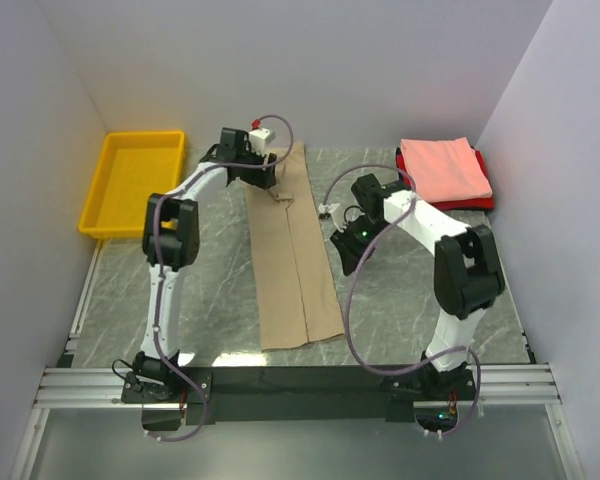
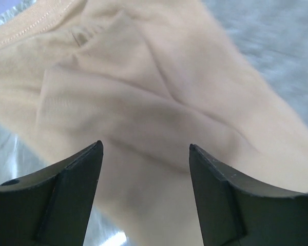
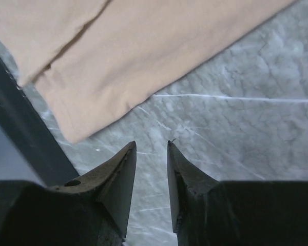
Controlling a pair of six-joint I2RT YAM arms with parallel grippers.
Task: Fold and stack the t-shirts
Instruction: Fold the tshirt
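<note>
The tan t-shirt [image 1: 295, 265] lies folded into a long narrow strip down the middle of the table. My left gripper [image 1: 273, 190] hovers over its far end, open and empty. In the left wrist view the jaws [image 2: 145, 147] stand wide apart with wrinkled tan cloth [image 2: 143, 92] below them. My right gripper [image 1: 343, 262] is just right of the strip, over bare table. Its jaws [image 3: 151, 143] stand a little apart and hold nothing. The shirt's near corner [image 3: 92, 77] lies beyond them. A folded salmon pink t-shirt [image 1: 442, 167] rests on the red t-shirt [image 1: 485, 198] at the back right.
An empty yellow plastic bin [image 1: 135, 182] sits at the back left, on the marble table [image 1: 210, 290]. White walls close in on three sides. A black rail [image 1: 300, 385] runs along the near edge by the arm bases.
</note>
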